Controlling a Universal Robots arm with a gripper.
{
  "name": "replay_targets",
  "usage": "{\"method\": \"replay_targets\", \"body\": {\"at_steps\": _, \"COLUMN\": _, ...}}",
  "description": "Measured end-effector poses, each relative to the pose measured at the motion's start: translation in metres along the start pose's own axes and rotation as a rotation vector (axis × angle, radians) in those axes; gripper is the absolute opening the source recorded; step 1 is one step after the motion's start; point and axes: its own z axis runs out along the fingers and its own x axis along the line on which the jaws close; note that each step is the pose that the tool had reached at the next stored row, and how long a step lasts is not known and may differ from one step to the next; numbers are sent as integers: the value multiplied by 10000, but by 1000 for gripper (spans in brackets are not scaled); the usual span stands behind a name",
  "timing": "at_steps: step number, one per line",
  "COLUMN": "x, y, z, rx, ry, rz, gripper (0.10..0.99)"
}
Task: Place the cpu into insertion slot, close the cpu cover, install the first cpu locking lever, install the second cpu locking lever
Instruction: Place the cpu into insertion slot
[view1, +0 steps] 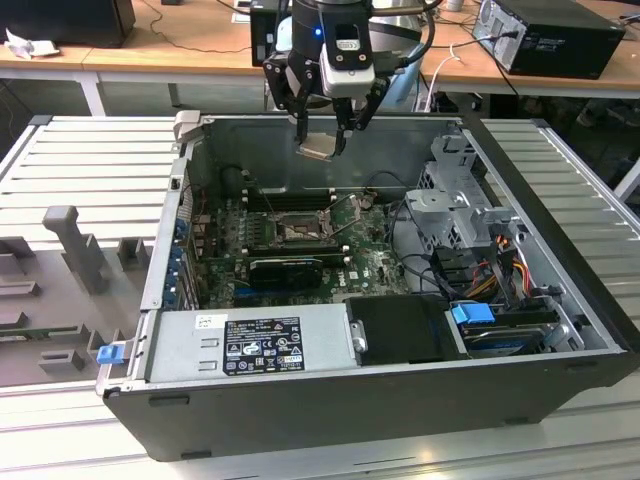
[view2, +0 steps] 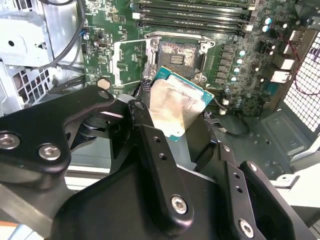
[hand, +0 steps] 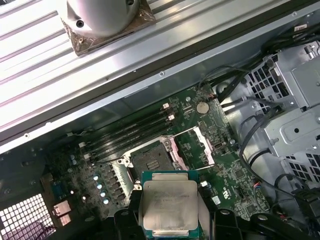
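Second wrist view, nearest first: your gripper (view2: 175, 120) is clamped on the cpu (view2: 176, 105). The black fingers (view2: 147, 130) pinch two opposite edges, the pale metal face is toward the camera, and green rim shows on the free edges. The chip is square, so there is no long axis to mind. It appears held at a slant rather than flat.

Past the fingertips and farther down is the insertion slot (view2: 176, 56), its dark centre uncovered inside a silvery rim. Chip and slot are well apart. In the exterior view the chip hangs about level with the case's top edge, with the board far beneath. So the slot lies below your gripper and a little ahead of it. The chip's edges look turned somewhat against the slot's edges. Viewing angle may account for part of that, so judge it with care.

Just beside the slot, the cpu cover (view2: 129, 62) is swung open, and green circuit board (view2: 100, 30) shows through its window. It is off the slot, so the way down looks free on that side. The locking levers are too thin to place with confidence.

Beyond the slot, the long black memory slots (view2: 195, 20) run near its far edge. Off to one side of your gripper is a grey drive cage (hand: 295, 85), well clear of the slot. Room above the board reads generous. The tightest neighbours are the cover and the memory slots.
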Motion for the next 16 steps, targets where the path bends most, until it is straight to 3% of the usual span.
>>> {"method": "replay_targets", "body": {"at_steps": 16, "x": 0, "y": 0, "z": 1, "rx": -16, "ry": -70, "rz": 794, "gripper": 525}}
